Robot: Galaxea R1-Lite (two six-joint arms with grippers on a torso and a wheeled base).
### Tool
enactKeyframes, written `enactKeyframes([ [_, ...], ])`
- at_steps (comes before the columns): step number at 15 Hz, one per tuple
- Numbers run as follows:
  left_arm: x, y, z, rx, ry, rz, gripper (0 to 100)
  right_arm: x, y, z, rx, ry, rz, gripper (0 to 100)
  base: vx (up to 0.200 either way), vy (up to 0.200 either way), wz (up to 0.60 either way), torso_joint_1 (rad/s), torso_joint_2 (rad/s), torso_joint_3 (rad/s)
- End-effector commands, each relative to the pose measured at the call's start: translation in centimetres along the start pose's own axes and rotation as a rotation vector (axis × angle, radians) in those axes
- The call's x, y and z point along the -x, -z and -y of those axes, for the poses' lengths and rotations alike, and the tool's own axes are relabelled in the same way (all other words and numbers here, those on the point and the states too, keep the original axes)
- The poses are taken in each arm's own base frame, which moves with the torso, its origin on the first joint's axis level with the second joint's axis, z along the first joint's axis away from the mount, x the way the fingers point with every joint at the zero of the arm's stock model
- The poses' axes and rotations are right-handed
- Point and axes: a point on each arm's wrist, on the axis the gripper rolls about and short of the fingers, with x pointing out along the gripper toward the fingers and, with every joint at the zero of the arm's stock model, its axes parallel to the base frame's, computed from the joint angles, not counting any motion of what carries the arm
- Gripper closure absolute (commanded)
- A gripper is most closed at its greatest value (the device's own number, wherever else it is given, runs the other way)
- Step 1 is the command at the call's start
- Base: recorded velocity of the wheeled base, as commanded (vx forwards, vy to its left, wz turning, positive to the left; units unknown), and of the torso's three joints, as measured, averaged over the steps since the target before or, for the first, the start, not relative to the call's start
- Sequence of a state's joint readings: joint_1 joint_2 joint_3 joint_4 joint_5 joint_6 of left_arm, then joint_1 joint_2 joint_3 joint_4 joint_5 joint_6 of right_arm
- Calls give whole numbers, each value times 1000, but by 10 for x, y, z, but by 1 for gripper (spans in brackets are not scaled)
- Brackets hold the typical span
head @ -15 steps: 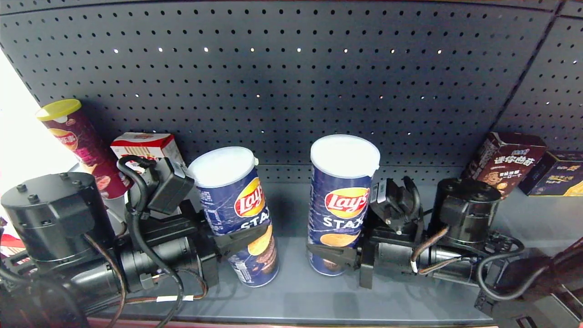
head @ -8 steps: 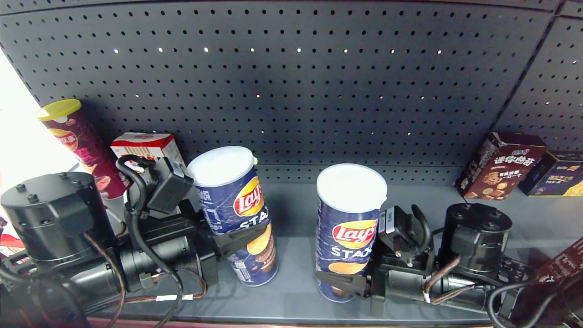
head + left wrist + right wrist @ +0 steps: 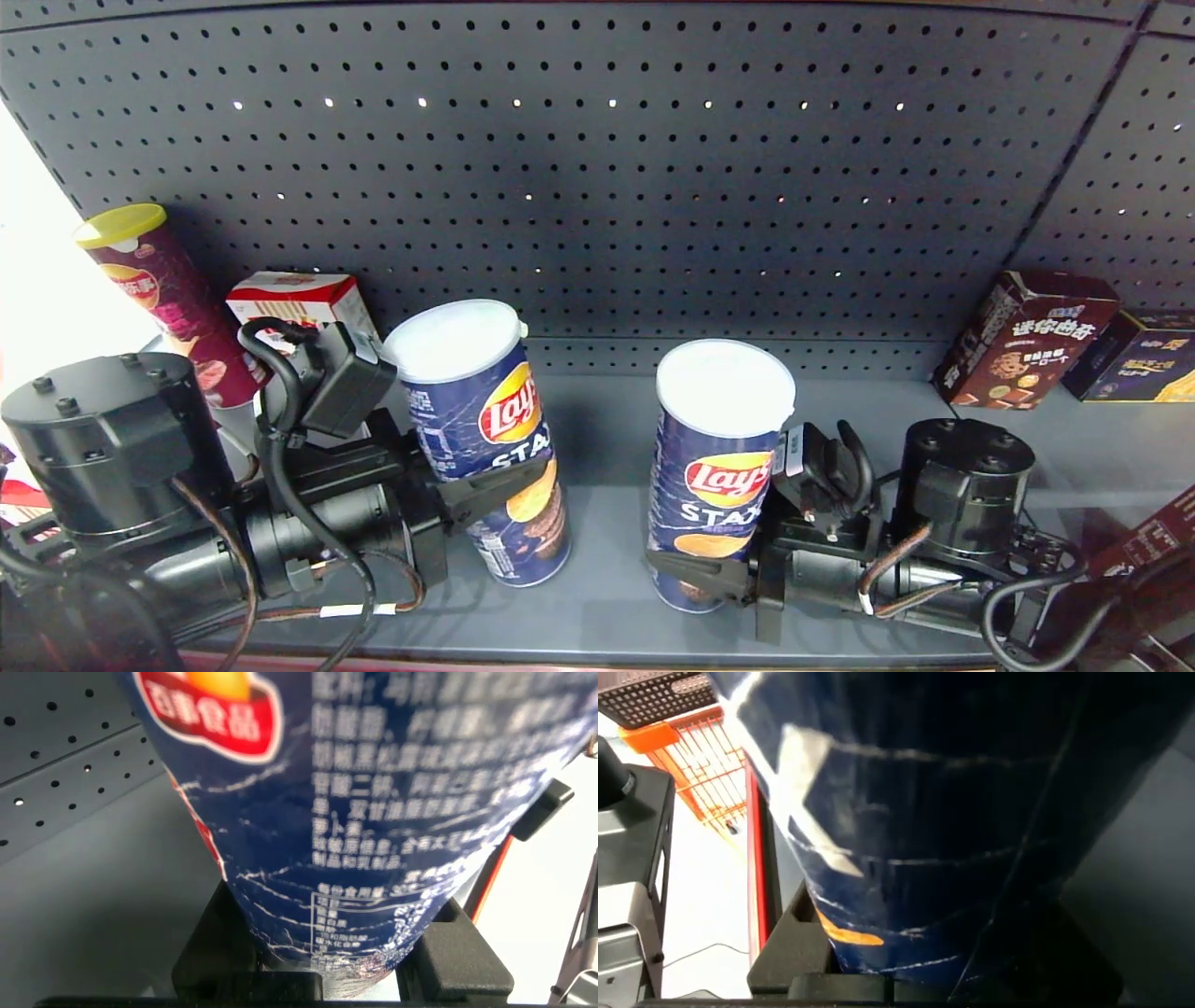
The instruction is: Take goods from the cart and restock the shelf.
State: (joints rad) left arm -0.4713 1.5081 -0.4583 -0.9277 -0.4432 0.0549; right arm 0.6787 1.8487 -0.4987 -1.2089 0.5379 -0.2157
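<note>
Head view: left gripper (image 3: 495, 490) clenched on left can (image 3: 481, 411), tilted, lower centre-left on shelf (image 3: 607, 597). Right gripper (image 3: 695, 569) grasping right can (image 3: 714, 457), lower centre-right.
Left wrist view: left can mid-frame, gripped between the jaws.
Right wrist view: right can likewise.

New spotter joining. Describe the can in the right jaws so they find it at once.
Find the grey shelf in front of the dark pegboard wall. Two blue chip cans with white lids are there; the right can is gripped low by the right gripper. Unlike the left can, it is nearer the brown box and leans less.
</note>
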Motion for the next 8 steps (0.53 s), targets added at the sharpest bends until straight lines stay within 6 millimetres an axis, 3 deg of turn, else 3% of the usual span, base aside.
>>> enactKeyframes([
  [1,0,1,0,0,3,-2,100,-3,3,0,-6,-5,-11,100,0,0,0,0,0,0],
  [6,0,1,0,1,1,-2,100,-4,3,-2,4,-17,-9,100,0,0,0,0,0,0],
  [7,0,1,0,1,1,-3,100,-4,3,-1,4,-13,-10,0,0,0,0,0,0,0],
  [8,0,1,0,1,1,-3,100,-3,2,-1,6,-11,-6,0,0,0,0,0,0,0],
])
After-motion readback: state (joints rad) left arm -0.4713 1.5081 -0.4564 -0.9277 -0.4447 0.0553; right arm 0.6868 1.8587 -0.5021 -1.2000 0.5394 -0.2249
